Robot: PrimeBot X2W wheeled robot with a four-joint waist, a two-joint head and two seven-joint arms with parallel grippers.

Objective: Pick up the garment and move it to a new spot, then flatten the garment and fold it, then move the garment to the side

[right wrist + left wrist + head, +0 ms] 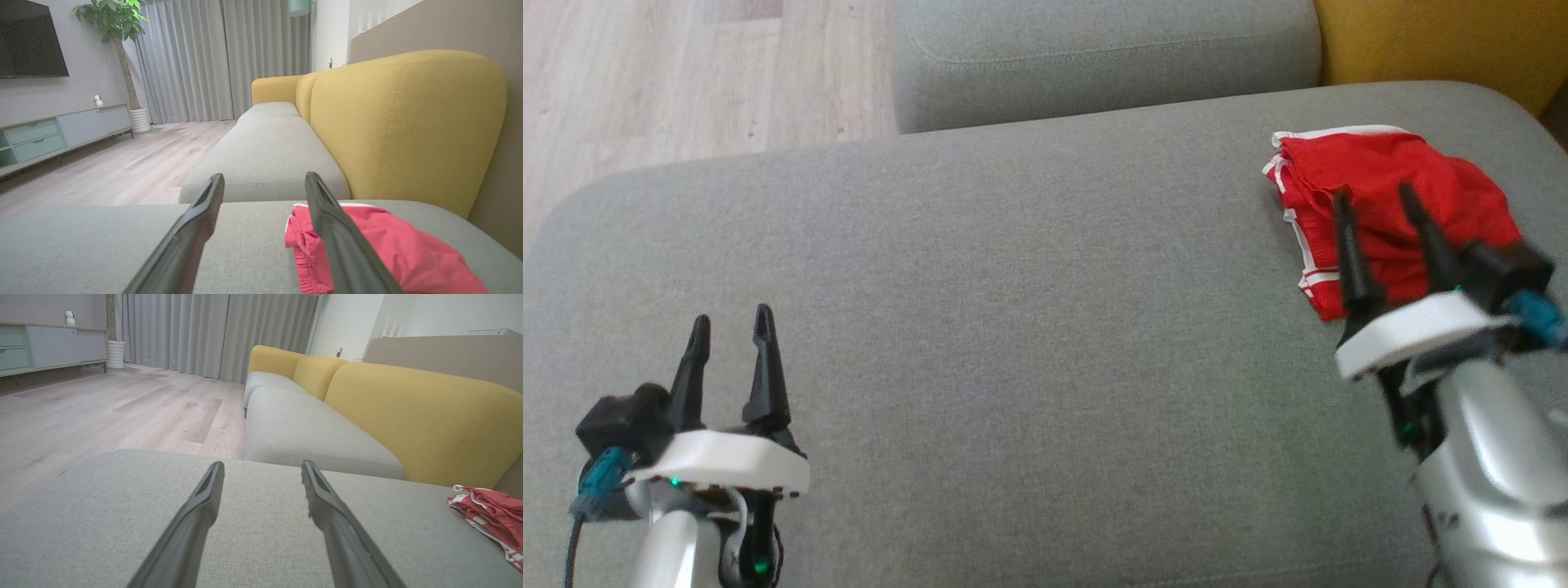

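Observation:
The garment (1388,188) is a bunched red piece with white trim, lying at the far right of the grey sofa cushion (1013,327). My right gripper (1372,196) hovers over its near edge, open, nothing between its fingers. In the right wrist view the garment (388,253) lies under and right of the right finger, and the right gripper (264,179) stands open. At the lower left my left gripper (731,322) rests open above bare cushion, far from the cloth. From the left wrist the garment (490,514) shows at the right edge, and the left gripper (262,467) is open.
A second grey seat cushion (1103,57) adjoins at the back, and a yellow backrest (1445,41) rises at the far right. Wooden floor (686,73) lies beyond the cushion's left edge. A TV cabinet (61,130) and a potted plant (118,24) stand across the room.

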